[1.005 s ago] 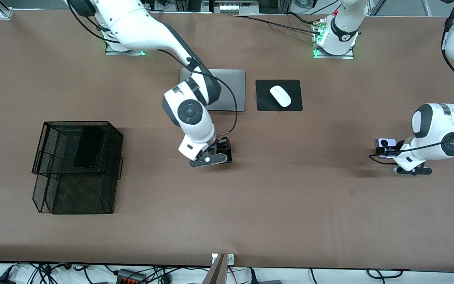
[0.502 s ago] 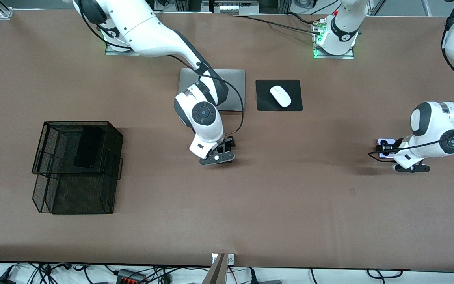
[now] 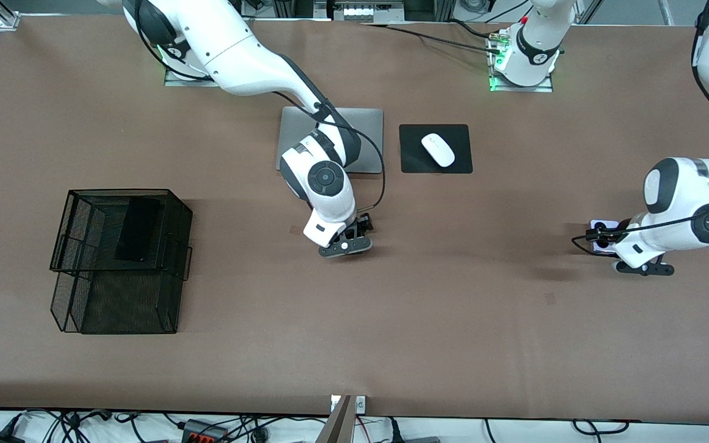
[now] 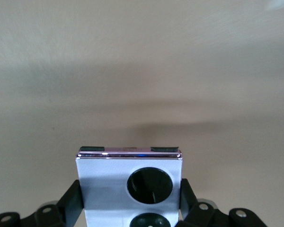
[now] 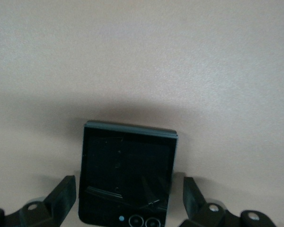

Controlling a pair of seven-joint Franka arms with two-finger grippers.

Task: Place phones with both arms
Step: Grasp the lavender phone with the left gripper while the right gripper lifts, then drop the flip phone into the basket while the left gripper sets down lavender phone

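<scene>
Left gripper (image 3: 600, 237): fingers clamp the lilac-white flip phone (image 4: 130, 189), apparently just above the table (image 3: 453, 307). Right gripper (image 3: 360, 229): fingers spread, straddling the black flip phone (image 5: 127, 175).

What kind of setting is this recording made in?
Probably a robotics lab set up as a mock office desk: a brown-covered table with two arm bases bolted along one edge, a closed silver laptop, a white computer mouse on a black pad, a black wire-mesh desk tray, and loose cables past the table edge.
</scene>
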